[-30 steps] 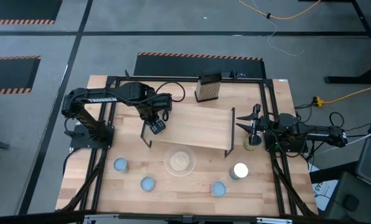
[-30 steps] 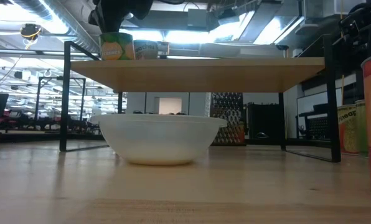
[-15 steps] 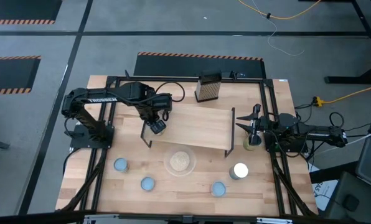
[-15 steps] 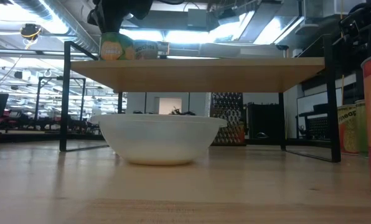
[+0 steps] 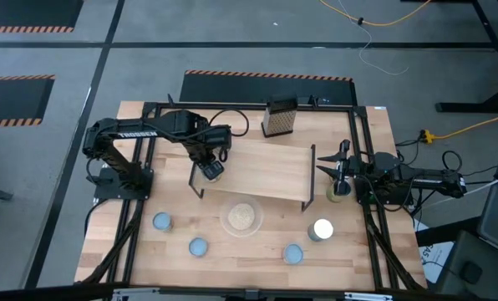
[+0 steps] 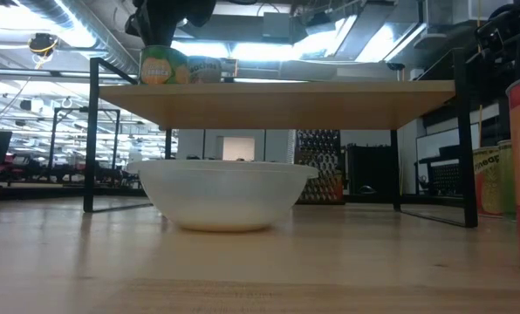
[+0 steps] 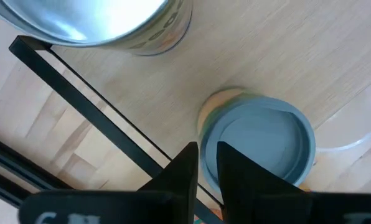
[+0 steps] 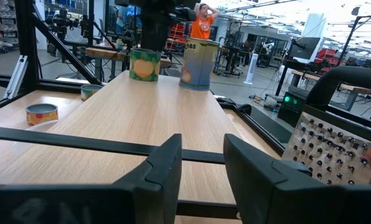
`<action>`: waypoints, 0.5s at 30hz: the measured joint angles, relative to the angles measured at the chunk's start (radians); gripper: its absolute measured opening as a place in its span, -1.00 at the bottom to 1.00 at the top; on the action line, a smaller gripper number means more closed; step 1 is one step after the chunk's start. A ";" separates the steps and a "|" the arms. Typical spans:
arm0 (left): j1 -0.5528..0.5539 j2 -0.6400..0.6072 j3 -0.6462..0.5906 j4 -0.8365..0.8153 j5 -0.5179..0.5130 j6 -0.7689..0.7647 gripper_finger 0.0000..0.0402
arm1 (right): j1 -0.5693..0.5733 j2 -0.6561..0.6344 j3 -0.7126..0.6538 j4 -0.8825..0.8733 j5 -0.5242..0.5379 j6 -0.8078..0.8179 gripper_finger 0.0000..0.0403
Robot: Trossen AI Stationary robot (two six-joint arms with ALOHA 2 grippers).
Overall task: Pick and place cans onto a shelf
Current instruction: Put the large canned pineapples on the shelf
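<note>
The shelf (image 5: 266,171) stands mid-table, a light-wood board on black legs. On its left end stand a short can with a blue-grey top (image 7: 260,140) (image 6: 164,65) and a taller can with a silver top (image 7: 98,18) (image 6: 206,70). My left gripper (image 5: 209,170) (image 7: 207,149) points straight down over the short can. Its fingers are a narrow gap apart, above the can's rim on the side toward the shelf's edge. My right gripper (image 5: 320,170) (image 8: 203,149) waits level at the shelf's right end, open and holding nothing. My left gripper's fingertips (image 7: 188,158) stand over the short can's rim (image 7: 204,134) from above. The can rests upright on the shelf board. I cannot tell whether the fingers touch the rim.
A white bowl with beige contents (image 5: 241,216) (image 6: 221,194) sits in front of the shelf. Three blue-topped cans (image 5: 161,221) (image 5: 198,247) (image 5: 292,253) and a silver-topped one (image 5: 321,229) stand near the front edge. Another can (image 5: 341,189) stands by the right gripper. A dark grater (image 5: 279,117) is behind the shelf.
</note>
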 joint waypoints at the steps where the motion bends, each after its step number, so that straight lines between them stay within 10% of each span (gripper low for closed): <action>1: 0.000 0.000 0.000 0.000 0.000 0.001 -0.74 | 0.000 0.000 0.000 0.000 0.000 0.000 -0.38; 15: -0.001 -0.125 -0.001 0.017 -0.028 0.115 -0.73 | 0.000 0.000 0.000 0.002 0.000 0.000 -0.38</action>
